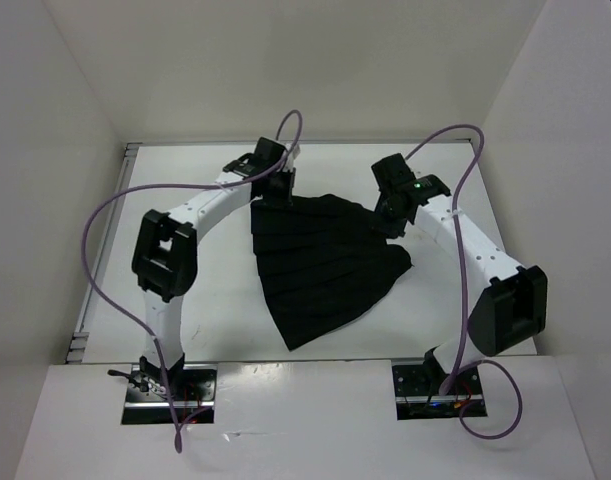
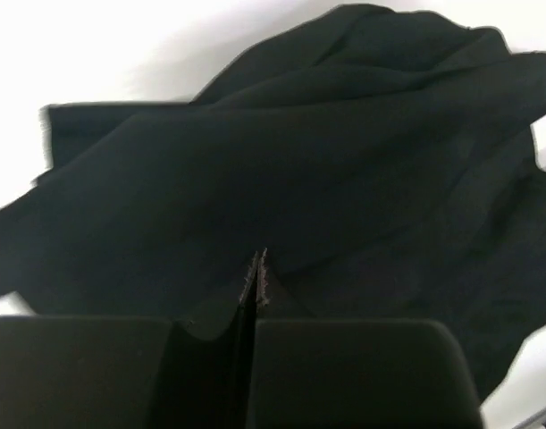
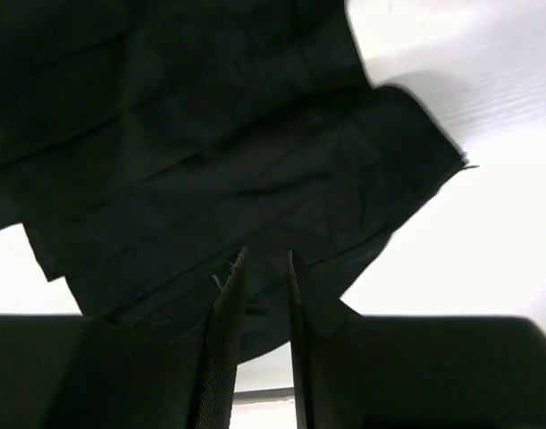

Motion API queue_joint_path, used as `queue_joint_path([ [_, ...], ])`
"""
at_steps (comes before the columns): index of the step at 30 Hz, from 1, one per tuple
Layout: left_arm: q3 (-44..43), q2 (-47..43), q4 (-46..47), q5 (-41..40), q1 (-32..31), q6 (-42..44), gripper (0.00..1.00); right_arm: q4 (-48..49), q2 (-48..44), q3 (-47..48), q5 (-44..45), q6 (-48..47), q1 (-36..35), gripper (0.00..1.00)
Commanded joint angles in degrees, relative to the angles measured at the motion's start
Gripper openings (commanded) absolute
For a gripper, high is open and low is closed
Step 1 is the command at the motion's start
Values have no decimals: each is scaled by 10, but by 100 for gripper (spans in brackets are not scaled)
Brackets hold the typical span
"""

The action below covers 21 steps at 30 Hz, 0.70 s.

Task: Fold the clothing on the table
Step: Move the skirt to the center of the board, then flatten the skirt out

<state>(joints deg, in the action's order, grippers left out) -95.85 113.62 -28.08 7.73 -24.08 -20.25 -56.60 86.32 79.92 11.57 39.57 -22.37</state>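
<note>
White smooth table (image 1: 225,318) under soft black pleated clothing (image 1: 320,265), fanned wide.

Bare table (image 1: 225,310) around clothing (image 1: 320,265), walls (image 1: 45,150) beyond

the right gripper (image 3: 265,259), jaws narrowly apart, sits over the clothing (image 3: 210,161) edge.

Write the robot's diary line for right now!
left pincer: shut, tips at clothing | right pincer: open above clothing | clothing: lying on table
</note>
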Motion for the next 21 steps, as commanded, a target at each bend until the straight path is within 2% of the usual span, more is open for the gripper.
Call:
queue_joint_path([
  [1, -73, 62, 4, -32, -29, 4, 0, 71, -19, -45, -47, 33, -3, 29],
  [5, -79, 113, -7, -89, -42, -15, 0, 100, -19, -139, -89, 52, -3, 32],
  [11, 0, 124, 0, -129, -48, -33, 0, 126, 19, -237, -147, 58, -8, 34],
  [15, 77, 80, 0, -135, -48, -44, 0, 134, 75, -237, -132, 53, -8, 34],
  [21, 200, -10, -24, -96, -54, -68, 0, 145, 204, -157, -90, 27, 21, 34],
])
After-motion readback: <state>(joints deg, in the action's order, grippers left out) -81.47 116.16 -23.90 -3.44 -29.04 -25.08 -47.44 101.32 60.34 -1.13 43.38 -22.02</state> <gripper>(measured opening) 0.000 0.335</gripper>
